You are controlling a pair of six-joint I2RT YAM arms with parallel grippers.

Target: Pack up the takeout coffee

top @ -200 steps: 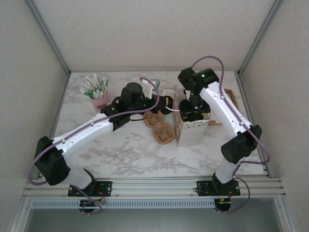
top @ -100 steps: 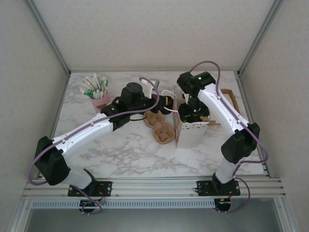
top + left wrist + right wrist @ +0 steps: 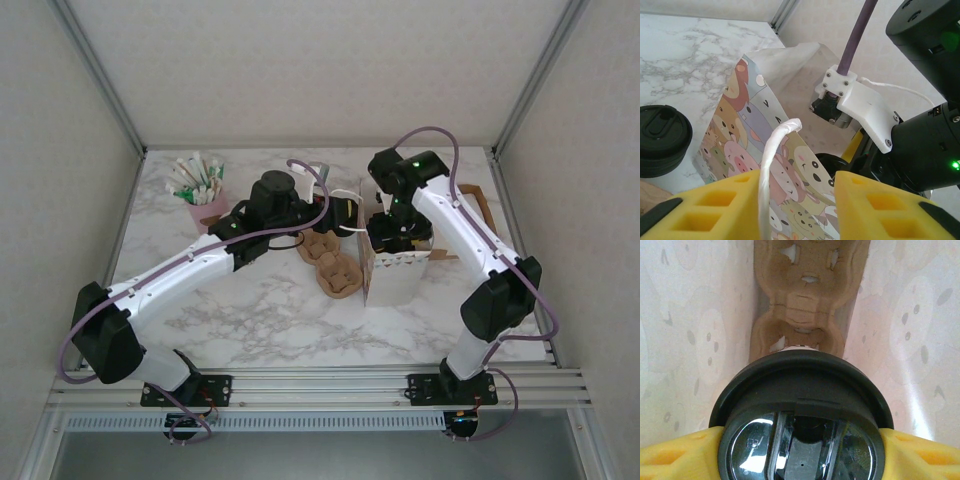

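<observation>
The right gripper (image 3: 800,450) pinched the takeout coffee (image 3: 800,385) at its black lid inside the cartoon-print paper bag (image 3: 740,117), a cardboard cup carrier (image 3: 802,295) at 12 o'clock. The left gripper (image 3: 797,202), fingers spread, straddled the bag's white handle (image 3: 766,167).

The top camera is looking down from above and behind the arms, taking in the whole table (image 3: 250,300) from afar. The left wrist camera is peering past the left gripper (image 3: 797,197), close against the printed side of the bag (image 3: 765,135). The right wrist camera is pointing straight down inside that bag, just above the coffee cup (image 3: 800,410). All three are sharing the bag.
</observation>
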